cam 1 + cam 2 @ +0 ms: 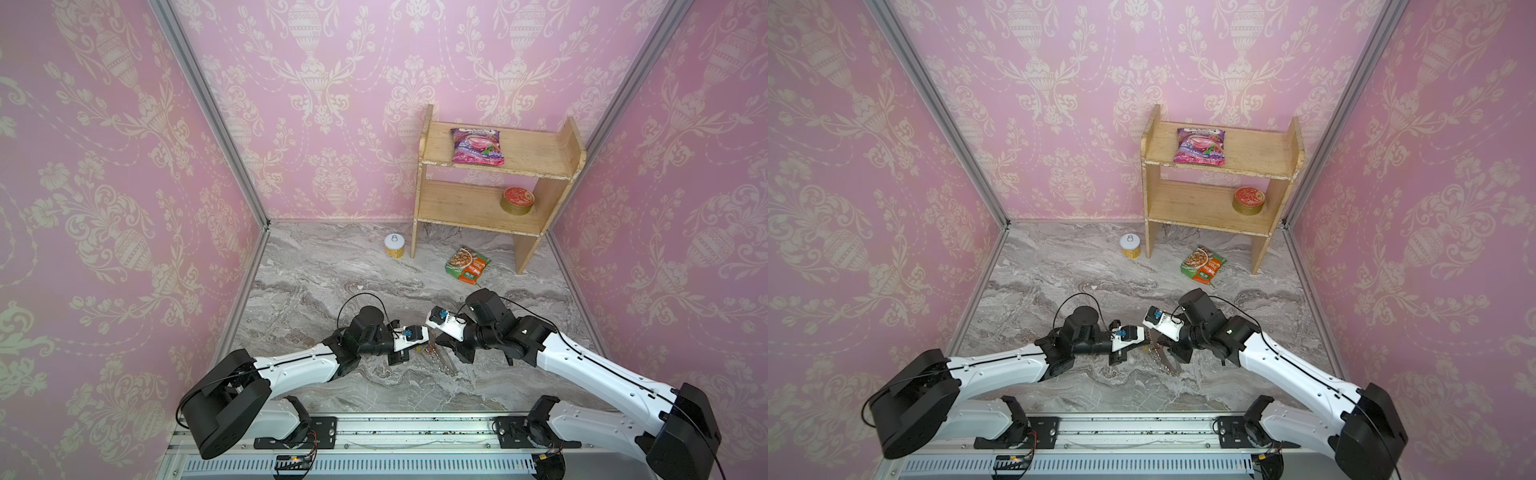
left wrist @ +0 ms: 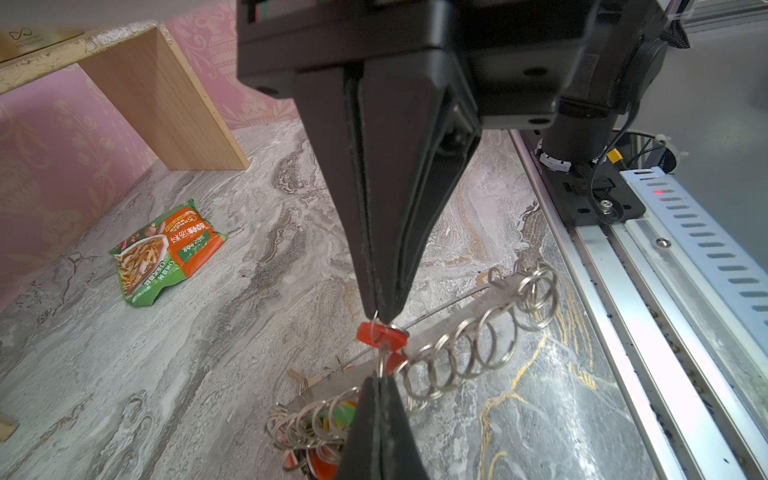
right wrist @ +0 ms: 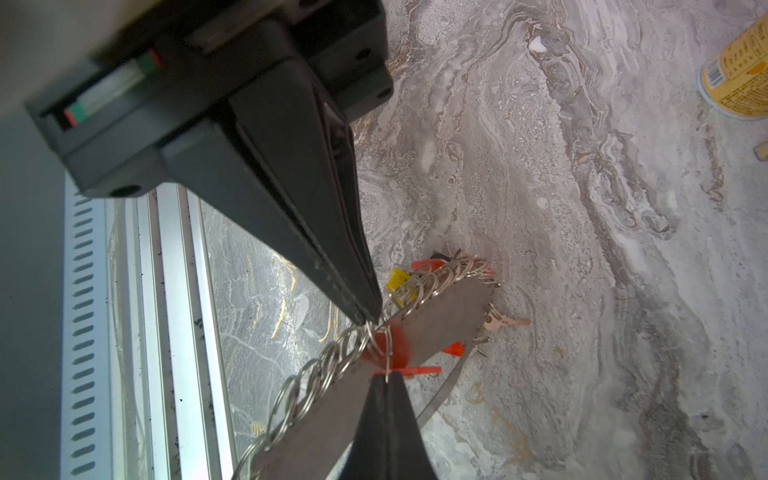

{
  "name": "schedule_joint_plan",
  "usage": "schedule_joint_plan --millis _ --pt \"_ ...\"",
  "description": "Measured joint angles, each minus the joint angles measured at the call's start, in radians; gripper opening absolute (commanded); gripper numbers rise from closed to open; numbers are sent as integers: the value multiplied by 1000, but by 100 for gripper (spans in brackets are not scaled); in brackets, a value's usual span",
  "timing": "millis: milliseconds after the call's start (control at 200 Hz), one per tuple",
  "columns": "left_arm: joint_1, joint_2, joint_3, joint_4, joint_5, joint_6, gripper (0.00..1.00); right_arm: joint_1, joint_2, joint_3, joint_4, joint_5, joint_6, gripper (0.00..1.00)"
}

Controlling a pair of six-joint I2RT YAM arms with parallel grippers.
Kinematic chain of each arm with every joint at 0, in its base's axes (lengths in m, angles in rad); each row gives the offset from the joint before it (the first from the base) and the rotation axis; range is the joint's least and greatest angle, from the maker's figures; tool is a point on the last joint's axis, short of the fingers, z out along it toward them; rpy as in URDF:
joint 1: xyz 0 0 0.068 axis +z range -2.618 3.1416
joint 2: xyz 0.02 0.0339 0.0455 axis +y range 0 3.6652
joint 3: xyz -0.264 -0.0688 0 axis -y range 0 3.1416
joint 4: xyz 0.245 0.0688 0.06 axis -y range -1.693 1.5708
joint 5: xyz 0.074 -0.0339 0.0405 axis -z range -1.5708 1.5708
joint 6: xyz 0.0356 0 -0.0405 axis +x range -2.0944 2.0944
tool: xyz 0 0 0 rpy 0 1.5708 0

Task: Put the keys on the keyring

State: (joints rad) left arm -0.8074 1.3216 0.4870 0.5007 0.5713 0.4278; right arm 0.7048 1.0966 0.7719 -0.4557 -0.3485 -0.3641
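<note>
Threading step in hand. Left gripper (image 3: 370,320) jaws are pressed together on what appears to be a chain ring of the keyring (image 2: 457,357). Right gripper (image 2: 380,316) jaws pinch the small ring of a red-tagged key (image 2: 380,334), tip to tip with the left. Keyring hangs above the bench (image 2: 208,332), lower centre in both top views, with other tagged keys (image 2: 320,419) bunched at one end. Judgement: the next move calls for working the key's ring onto the chain ring without slackening either pinch.
</note>
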Motion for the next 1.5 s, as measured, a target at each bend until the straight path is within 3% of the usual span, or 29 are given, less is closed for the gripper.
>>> schedule_joint_plan --millis 1496 --pt "0 -13 0 -4 0 0 0 0 -16 -10 -5 -31 -2 0"
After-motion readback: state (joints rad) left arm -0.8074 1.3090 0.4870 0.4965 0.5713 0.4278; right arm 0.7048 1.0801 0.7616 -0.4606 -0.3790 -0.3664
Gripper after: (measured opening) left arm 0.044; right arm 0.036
